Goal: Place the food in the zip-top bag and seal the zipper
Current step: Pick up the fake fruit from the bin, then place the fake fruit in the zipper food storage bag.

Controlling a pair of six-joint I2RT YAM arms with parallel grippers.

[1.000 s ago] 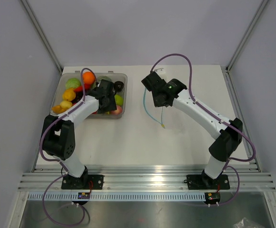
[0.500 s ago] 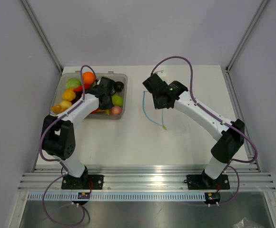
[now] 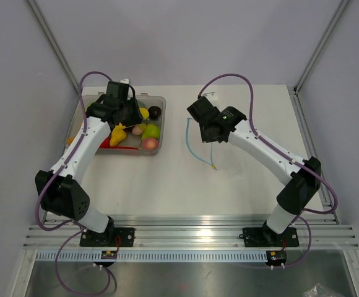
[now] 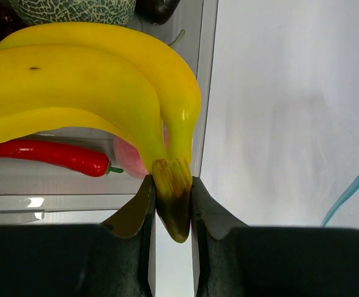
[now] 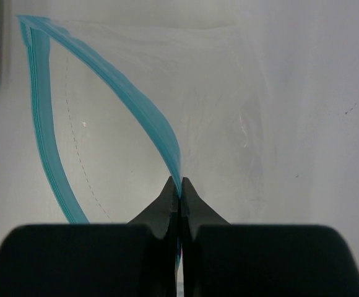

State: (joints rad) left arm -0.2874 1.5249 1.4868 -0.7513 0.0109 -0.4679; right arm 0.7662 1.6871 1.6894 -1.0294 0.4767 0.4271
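Left gripper [image 4: 173, 193]: jaws narrow, clamped on the brown stem end of the banana bunch [image 4: 86, 80]. Fingers [image 4: 136, 207] pressed against either side of the stem, yellow fruit fanning away from them. From above, same gripper [image 3: 125, 117] over the tray [image 3: 162, 99], banana bunch [image 3: 118, 132] hanging below it.

Beyond the stem, inside the tray: red chilli [image 4: 49, 154] lying flat, pink peach [image 4: 125, 159] partly hidden behind the bananas, netted green melon [image 4: 74, 9] at the far end. Light green fruit [image 3: 152, 130] by the tray's right wall, pink peach [image 3: 150, 143] just nearer than it. Tray at the far left corner of the table [image 3: 167, 192].

Right gripper [image 5: 179, 193]: jaws shut tight, pinching one lip of the zipper [image 5: 148, 117]. Other lip lying apart to the left, both meeting at the far corner, mouth gaping between them. Clear film of the zip-top bag [image 5: 210, 105] spread crinkled beyond the pinch. From above, right gripper [image 3: 207, 135] right of the tray and apart from it, toward the table's far edge, teal zipper [image 3: 195, 151] trailing toward the near edge.
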